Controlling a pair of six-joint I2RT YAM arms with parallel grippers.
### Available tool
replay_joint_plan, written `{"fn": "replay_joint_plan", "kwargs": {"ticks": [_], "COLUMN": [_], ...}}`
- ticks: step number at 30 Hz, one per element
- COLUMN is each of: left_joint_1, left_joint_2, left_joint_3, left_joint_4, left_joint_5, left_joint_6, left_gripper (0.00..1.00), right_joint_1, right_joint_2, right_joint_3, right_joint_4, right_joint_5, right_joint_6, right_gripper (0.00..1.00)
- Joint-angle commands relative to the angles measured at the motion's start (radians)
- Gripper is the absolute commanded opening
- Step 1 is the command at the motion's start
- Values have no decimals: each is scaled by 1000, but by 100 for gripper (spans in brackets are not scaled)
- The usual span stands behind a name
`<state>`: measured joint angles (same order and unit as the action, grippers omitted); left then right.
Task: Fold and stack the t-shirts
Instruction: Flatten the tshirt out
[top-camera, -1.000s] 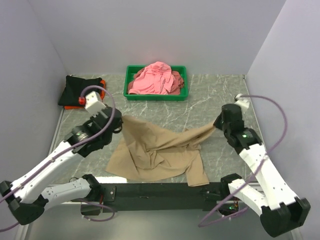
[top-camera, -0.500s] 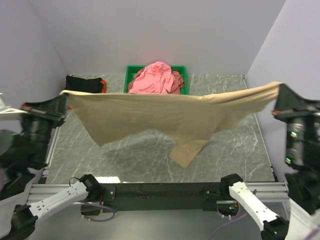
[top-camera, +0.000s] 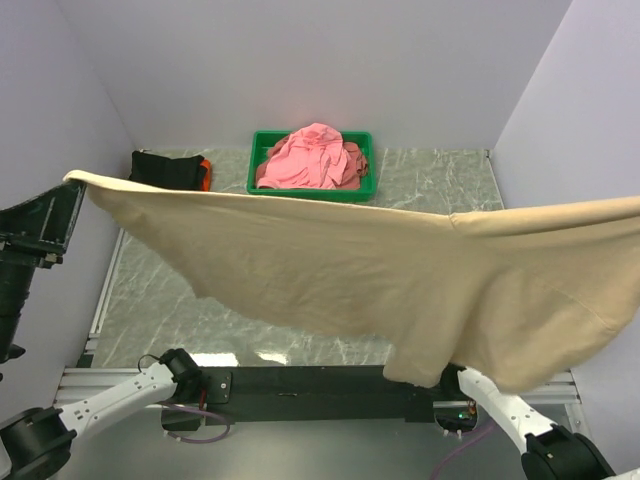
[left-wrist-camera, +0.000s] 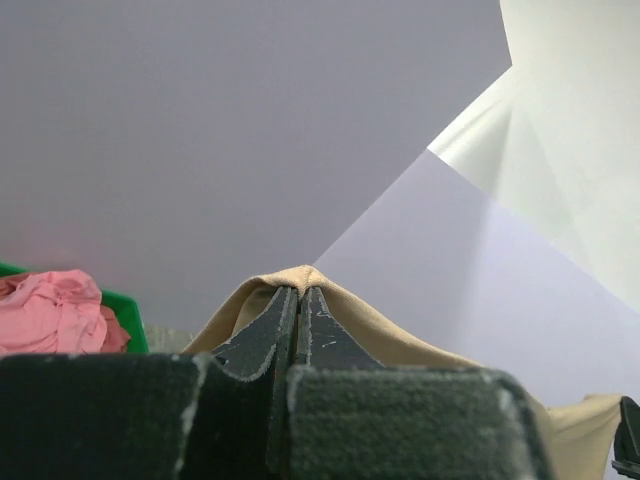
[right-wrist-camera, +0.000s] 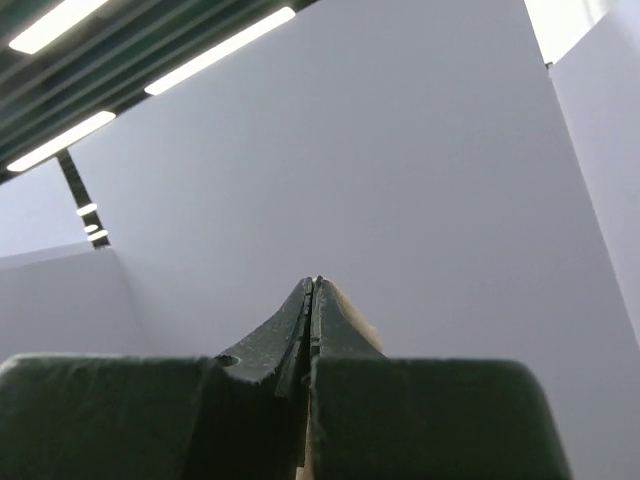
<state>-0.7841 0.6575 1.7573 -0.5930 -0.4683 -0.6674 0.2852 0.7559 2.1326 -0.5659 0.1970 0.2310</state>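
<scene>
The tan t-shirt (top-camera: 380, 275) hangs stretched wide in the air across the top view, high above the table. My left gripper (top-camera: 72, 182) is shut on its left corner; in the left wrist view (left-wrist-camera: 299, 291) the tan cloth (left-wrist-camera: 400, 340) drapes over the closed tips. My right gripper (right-wrist-camera: 315, 283) is shut on the other end, with a sliver of tan cloth (right-wrist-camera: 352, 318) beside one finger; in the top view that gripper is out of frame past the right edge. Pink t-shirts (top-camera: 312, 157) are heaped in the tray. A black t-shirt (top-camera: 165, 166) lies over an orange one (top-camera: 205, 165) at the back left.
A green plastic tray (top-camera: 262, 186) stands at the back middle of the marble table (top-camera: 440, 180). Purple walls close in the left, back and right. A black rail (top-camera: 310, 382) with the arm bases runs along the near edge.
Both grippers have risen and spread farther apart, lifting the tan t-shirt from a crumpled heap on the table into a taut hanging sheet close to the camera. The right gripper has left the top view.
</scene>
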Motion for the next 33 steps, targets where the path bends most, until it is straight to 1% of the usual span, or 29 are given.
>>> {"fn": "replay_joint_plan", "kwargs": {"ticks": [1, 3, 6, 7, 8, 10, 11, 12, 13, 14, 15, 16, 17, 18, 19, 20, 21, 22, 23, 24, 25, 26, 27, 29, 33], "left_joint_1": [3, 3, 3, 3, 3, 3, 8, 38, 69, 109, 197, 248, 329, 365, 397, 428, 483, 505, 522, 548, 559, 578, 588, 606, 612], "left_joint_2": [54, 91, 163, 181, 220, 258, 289, 304, 320, 352, 370, 392, 442, 473, 503, 584, 631, 681, 786, 844, 897, 997, 1040, 1129, 1174], "left_joint_3": [30, 12, -48, -94, -120, -201, -231, -261, -322, -356, -395, -473, -510, -551, -623, -649, -680, -680, -673, -635, -606, -569, -511, -472, -449], "left_joint_4": [35, 39, 41, 51, 59, 71, 74, 75, 75, 82, 100, 145, 171, 211, 305, 347, 389, 436, 446, 447, 440, 402, 389, 394, 440], "left_joint_5": [-41, -108, -352, -419, -544, -611, -631, -622, -594, -507, -456, -408, -323, -288, -244, -201, -108, -75, -58, -49, -46, -33, -26, 12, 39], "left_joint_6": [51, 54, 52, 60, 58, 42, 32, 19, -15, -30, -37, -50, -58, -55, -46, -37, -29, -26, -26, -24, -24, -27, -28, -21, -9], "left_gripper": [1, 1, 1, 1, 1, 1, 0, 1, 0, 1, 1, 1, 0, 1, 1, 1, 0, 1, 1, 0, 0, 0, 0, 0, 0], "right_joint_1": [-4, -4, -4, -3, -6, -7, -9, -23, -33, -52, -96, -115, -127, -138, -147, -146, -147, -149, -147, -150, -152, -150, -150, -149, -149], "right_joint_2": [82, 94, 131, 161, 181, 230, 244, 256, 284, 304, 330, 386, 414, 448, 521, 563, 604, 691, 736, 823, 865, 902, 962, 1008, 1080], "right_joint_3": [-23, -100, -249, -290, -375, -468, -567, -618, -669, -738, -758, -776, -827, -844, -859, -875, -876, -882, -867, -849, -809, -786, -765, -720, -672], "right_joint_4": [43, 78, 171, 228, 257, 344, 374, 402, 470, 488, 494, 523, 544, 557, 564, 564, 592, 619, 624, 620, 615, 609, 603, 607, 604], "right_joint_5": [43, 90, 211, 238, 272, 277, 268, 237, 219, 202, 127, 96, 23, -14, -31, -44, -65, -83, -90, -103, -113, -126, -139, -162, -157], "right_joint_6": [-80, -97, -139, -150, -172, -185, -176, -171, -167, -130, -112, -99, -88, -90, -91, -93, -101, -104, -101, -102, -99, -96, -101, -107, -122], "right_gripper": [0, 0, 0, 0, 0, 0, 0, 0, 0, 0, 0, 0, 0, 0, 0, 0, 0, 0, 0, 0, 0, 0, 0, 0, 0]}}
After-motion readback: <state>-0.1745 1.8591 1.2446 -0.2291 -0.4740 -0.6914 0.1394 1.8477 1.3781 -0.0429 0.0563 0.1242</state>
